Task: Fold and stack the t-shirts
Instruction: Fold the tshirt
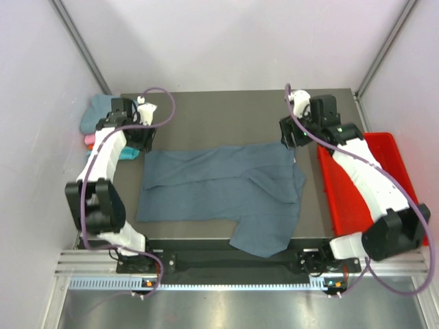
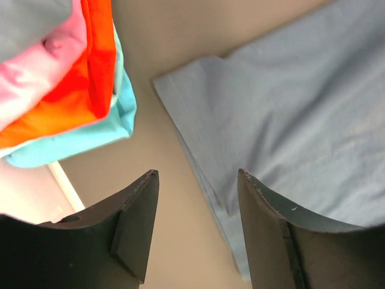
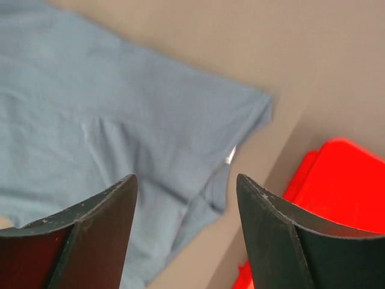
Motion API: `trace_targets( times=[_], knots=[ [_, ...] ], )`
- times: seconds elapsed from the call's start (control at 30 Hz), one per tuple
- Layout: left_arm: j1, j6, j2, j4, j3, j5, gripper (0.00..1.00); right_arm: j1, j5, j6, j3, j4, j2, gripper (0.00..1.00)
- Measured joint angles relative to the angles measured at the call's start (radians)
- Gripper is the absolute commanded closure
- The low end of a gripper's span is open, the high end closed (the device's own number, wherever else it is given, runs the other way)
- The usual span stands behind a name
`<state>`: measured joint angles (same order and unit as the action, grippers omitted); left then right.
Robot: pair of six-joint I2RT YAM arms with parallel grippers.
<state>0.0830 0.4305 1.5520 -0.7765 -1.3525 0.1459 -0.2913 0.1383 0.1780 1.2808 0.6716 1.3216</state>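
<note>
Two grippers, both spread open with nothing between the jaws. The left gripper (image 1: 143, 139) hangs at the far-left corner of the slate blue-grey t-shirt (image 1: 219, 181), the right gripper (image 1: 291, 139) at its far-right corner, so neither arm is nearer. The shirt lies flat mid-table, long axis left to right, its body stretching toward the near edge from both grippers (one flap droops over that edge). The folded stack (image 1: 96, 118) of teal, pink, orange and turquoise sits far left, just beside the left gripper. The table (image 1: 219, 113) is smooth grey, bare behind the shirt. The red tray (image 1: 376, 141) crowds the right side, near that corner.
</note>
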Motion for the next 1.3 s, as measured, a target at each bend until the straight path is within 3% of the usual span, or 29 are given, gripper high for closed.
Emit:
trace_targets(
  times=[0.2,0.43,0.7,1.3],
  knots=[
    [0.003,-0.051,0.266,-0.015,-0.142,-0.021,0.44,0.039,0.053,-0.039,0.151,-0.037,0.243,0.38],
    [0.003,-0.097,0.425,-0.090,-0.258,-0.026,0.44,0.115,0.070,-0.067,0.278,-0.029,0.504,0.39],
    [0.004,-0.121,0.510,-0.108,-0.393,-0.040,0.44,0.151,0.052,-0.067,0.389,0.011,0.642,0.40],
    [0.003,-0.137,0.607,-0.126,-0.402,-0.108,0.46,0.216,0.055,-0.068,0.463,0.101,0.842,0.42]
  ],
)
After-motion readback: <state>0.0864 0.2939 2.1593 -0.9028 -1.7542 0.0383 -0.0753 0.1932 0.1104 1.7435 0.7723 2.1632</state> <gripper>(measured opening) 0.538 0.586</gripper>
